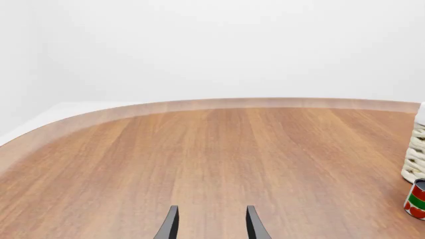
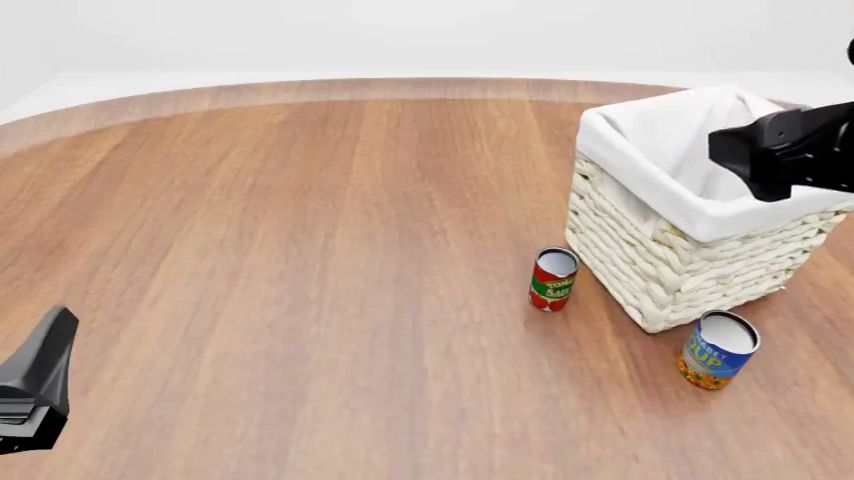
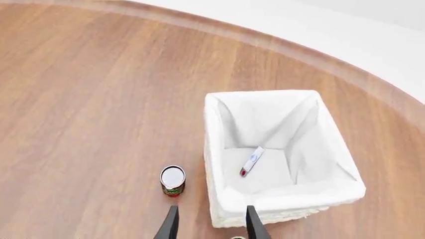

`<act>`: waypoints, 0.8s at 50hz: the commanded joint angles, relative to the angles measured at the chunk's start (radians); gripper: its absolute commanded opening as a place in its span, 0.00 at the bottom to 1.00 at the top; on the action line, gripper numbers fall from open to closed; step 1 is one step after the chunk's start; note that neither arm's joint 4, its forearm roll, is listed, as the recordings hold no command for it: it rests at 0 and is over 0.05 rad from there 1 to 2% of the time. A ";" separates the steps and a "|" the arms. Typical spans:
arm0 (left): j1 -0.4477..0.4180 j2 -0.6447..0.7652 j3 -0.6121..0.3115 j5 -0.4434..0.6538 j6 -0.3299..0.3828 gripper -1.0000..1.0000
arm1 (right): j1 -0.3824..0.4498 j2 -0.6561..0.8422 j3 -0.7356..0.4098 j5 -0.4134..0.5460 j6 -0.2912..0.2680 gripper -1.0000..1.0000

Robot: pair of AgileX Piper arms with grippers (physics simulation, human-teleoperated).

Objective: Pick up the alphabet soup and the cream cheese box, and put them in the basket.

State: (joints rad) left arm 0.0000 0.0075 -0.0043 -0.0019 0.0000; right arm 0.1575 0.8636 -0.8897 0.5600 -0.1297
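The alphabet soup [image 2: 717, 350], a blue and yellow can, stands on the table at the near left corner of the basket [image 2: 667, 270]. In the right wrist view the basket [image 3: 219, 149] is seen from above. A small pale flat thing with a red mark, apparently the cream cheese box [image 3: 251, 161] on edge, lies on its liner. My right gripper [image 3: 211, 226] is open and empty, high above the basket's near rim. My left gripper [image 1: 211, 224] is open and empty over bare wood at the near left.
A slimmer red-and-green tomato sauce can [image 2: 553, 279] stands just left of the basket; it also shows in the right wrist view [image 3: 172, 180] and the left wrist view [image 1: 416, 199]. The left arm [image 2: 38, 385] sits at the near left edge. The wooden table's curved far edge [image 2: 400, 88] runs behind.
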 commanded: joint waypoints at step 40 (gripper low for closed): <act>0.000 0.000 0.000 0.000 0.000 1.00 | -0.101 -0.193 0.202 0.036 -0.021 1.00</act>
State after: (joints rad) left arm 0.0000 0.0075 -0.0043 -0.0019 0.0000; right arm 0.0785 0.7005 -0.7342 0.6007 -0.1476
